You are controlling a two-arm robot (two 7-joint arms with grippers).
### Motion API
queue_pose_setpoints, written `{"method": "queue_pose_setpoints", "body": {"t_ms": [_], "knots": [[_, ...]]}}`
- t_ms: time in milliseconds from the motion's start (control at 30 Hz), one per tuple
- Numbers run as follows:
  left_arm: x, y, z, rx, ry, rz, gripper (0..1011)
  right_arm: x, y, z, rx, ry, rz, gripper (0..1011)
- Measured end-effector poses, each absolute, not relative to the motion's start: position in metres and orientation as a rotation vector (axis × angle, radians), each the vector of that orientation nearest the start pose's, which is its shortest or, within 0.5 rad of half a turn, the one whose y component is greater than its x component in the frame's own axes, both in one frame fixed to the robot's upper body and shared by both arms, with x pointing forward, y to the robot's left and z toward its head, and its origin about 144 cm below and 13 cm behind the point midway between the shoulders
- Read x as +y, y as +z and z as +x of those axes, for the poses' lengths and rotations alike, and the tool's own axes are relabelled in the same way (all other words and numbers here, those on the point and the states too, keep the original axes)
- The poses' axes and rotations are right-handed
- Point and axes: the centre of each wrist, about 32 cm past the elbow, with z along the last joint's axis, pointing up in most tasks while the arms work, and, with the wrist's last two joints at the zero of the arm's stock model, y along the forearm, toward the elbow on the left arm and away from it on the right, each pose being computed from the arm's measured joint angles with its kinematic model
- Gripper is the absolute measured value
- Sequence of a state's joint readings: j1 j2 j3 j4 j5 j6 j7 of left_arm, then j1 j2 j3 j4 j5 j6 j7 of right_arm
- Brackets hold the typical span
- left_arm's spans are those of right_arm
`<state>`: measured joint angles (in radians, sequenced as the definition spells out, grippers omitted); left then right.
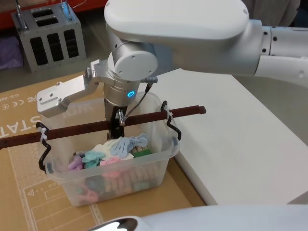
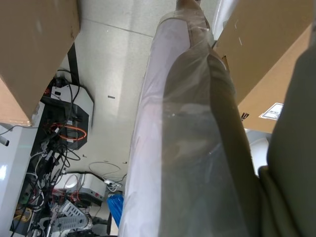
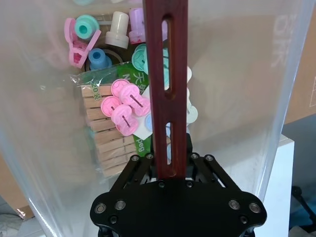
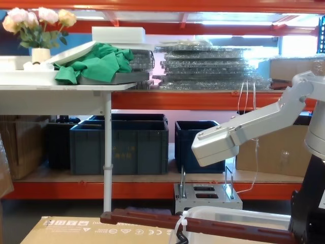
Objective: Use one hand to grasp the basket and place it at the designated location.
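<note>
Closest to the lens, my right gripper [image 3: 170,164] was pinched narrow around the dark red handle [image 3: 180,74] of the basket [image 1: 144,168], which sat lower centre of the head view on cardboard [image 1: 19,202]. The grasp looked made. Next, I judged, came a level lift that kept the clothes pegs [image 1: 120,147] inside.

- The right arm [image 1: 202,19] you are driving has a smooth white shell, wide and rounded.
- Its wrist joint [image 1: 127,62] is round and silver-grey, and you see a small blue ring light [image 1: 130,94] on it.
- A thin grey cable [image 1: 139,103] runs beside this joint.
- A pale grey bracket [image 1: 60,96] with small screws is fixed on the wrist.
- The right gripper [image 3: 168,155] is black, and its flat plate [image 3: 177,207] carries silver screw heads.
</note>
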<state>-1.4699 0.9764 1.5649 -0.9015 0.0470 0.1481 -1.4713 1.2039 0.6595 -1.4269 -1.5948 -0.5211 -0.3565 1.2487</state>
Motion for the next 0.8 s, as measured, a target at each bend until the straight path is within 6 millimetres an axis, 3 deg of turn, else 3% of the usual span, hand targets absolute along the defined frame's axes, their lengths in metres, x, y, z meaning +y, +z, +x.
{"method": "queue_pose_setpoints", "body": {"t_ms": [267,800], "knots": [[0.497,1.394,0.616,0.169,0.176,1.629,0,-0.154,1.333,0.55,-1.223,0.799,-1.369,82],[0.497,1.394,0.616,0.169,0.176,1.629,0,-0.174,1.348,0.553,-1.197,0.743,-1.367,1]]}}
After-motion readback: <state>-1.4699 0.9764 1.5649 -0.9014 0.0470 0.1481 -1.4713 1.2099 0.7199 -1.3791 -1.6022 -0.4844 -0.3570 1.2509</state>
